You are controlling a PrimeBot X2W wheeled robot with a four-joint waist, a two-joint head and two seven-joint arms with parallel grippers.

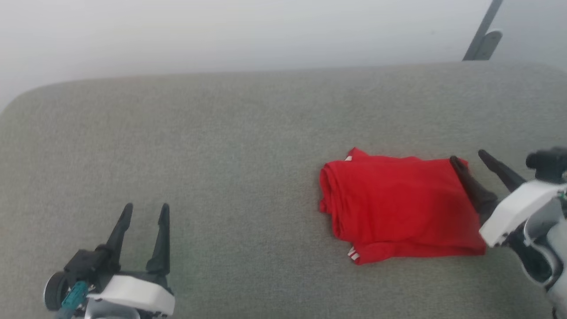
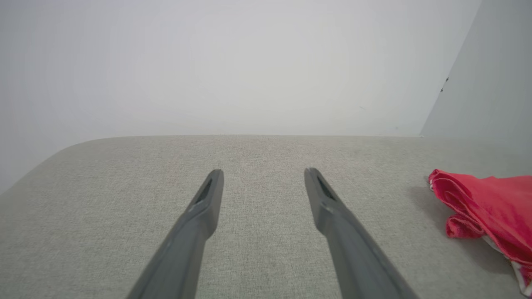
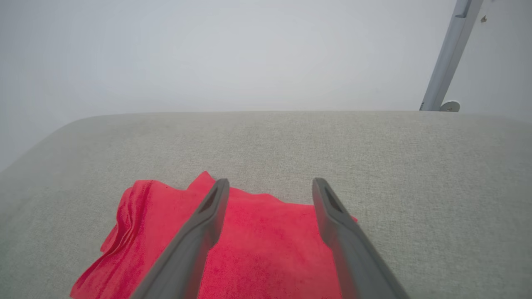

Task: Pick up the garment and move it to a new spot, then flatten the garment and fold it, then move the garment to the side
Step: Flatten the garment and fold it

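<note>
The garment [image 1: 398, 206] lies folded, right of centre on the grey padded table [image 1: 221, 133]. The right tool [image 1: 468, 156] is spread at its right edge, one finger held above the cloth and pinching nothing. The left tool [image 1: 147, 206] is spread too, well apart. I judge this the last step, moving it aside. Next it calls for a fresh pinch on that edge, or moving away.

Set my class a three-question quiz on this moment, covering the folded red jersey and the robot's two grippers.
1. True or false: the left gripper holds the red jersey.
2. The jersey is: A) spread out flat; B) folded, lying on the grey cushion; C) hanging in the air.
3. Which gripper has its open fingers at the jersey's edge?
Key: 1 false; 2 B; 3 the right gripper.
</note>
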